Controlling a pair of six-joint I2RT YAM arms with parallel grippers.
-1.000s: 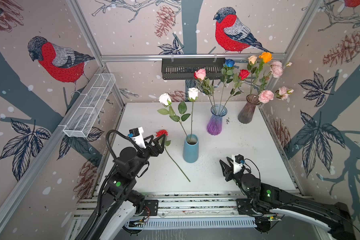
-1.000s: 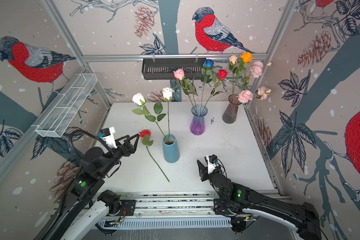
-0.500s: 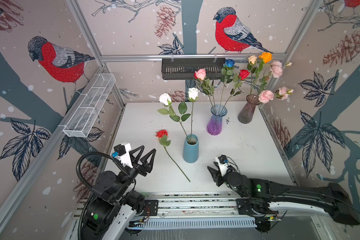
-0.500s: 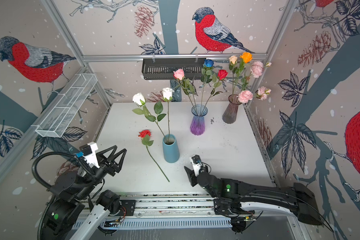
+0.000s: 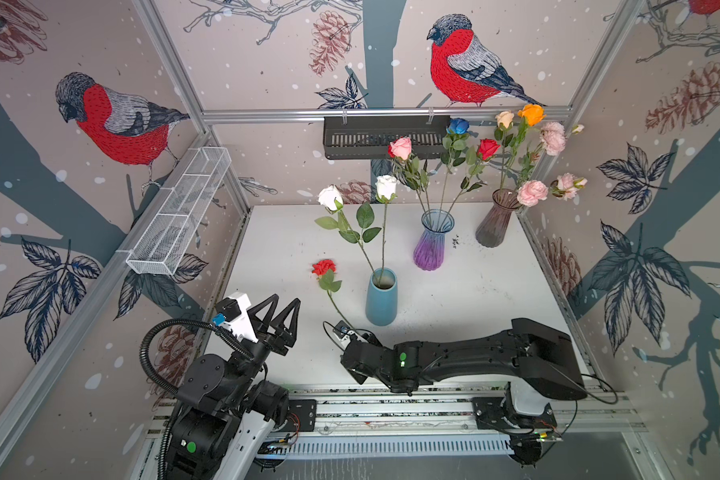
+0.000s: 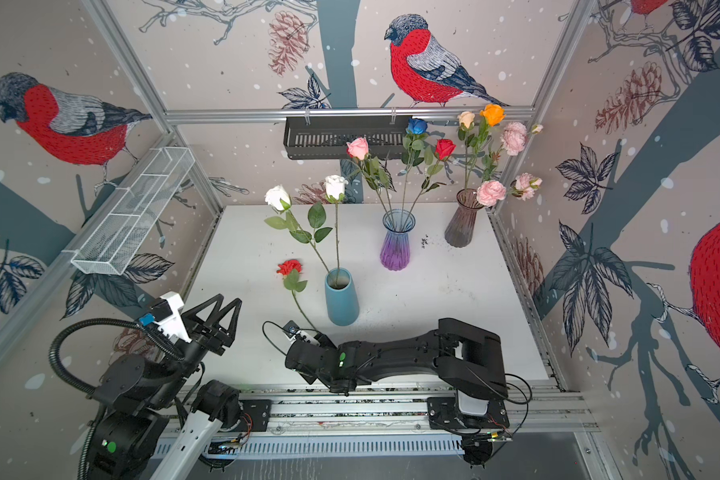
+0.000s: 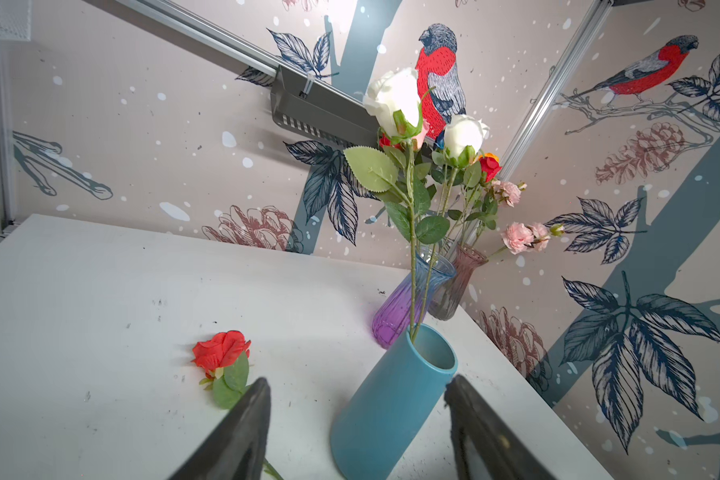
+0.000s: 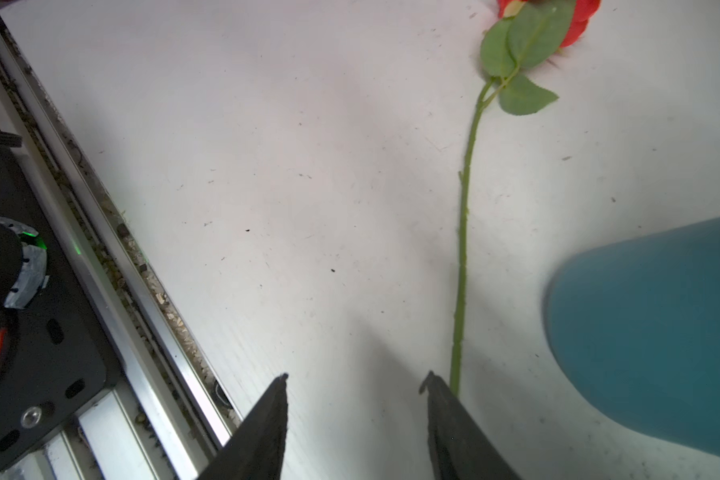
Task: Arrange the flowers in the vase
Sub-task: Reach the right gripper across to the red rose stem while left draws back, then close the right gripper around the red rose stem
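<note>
A red rose (image 5: pixel 324 268) lies loose on the white table (image 5: pixel 474 299), its green stem (image 8: pixel 462 249) running toward the front edge. In both top views my right gripper (image 5: pixel 351 333) reaches across to the stem's lower end. Its jaws are open, and in the right wrist view the stem passes just outside one fingertip (image 8: pixel 431 380), not between them. My left gripper (image 5: pixel 282 306) hangs open and empty above the front left, facing the teal vase (image 7: pixel 395 399). That vase (image 5: pixel 381 297) holds two white roses (image 5: pixel 330 197). Further flowers stand in a purple vase (image 5: pixel 431 245) and a brown vase (image 5: pixel 493 224).
A white wire basket (image 5: pixel 179 216) is fixed to the left wall. A black rack (image 5: pixel 383 137) hangs on the back rail. An aluminium rail (image 5: pixel 391 405) runs along the table's front edge, close to my right gripper (image 8: pixel 356 378).
My left arm drew back from the red rose toward the front left and its jaws narrowed somewhat. My right arm swung left across the front to the stem's end, jaws widening slightly.
</note>
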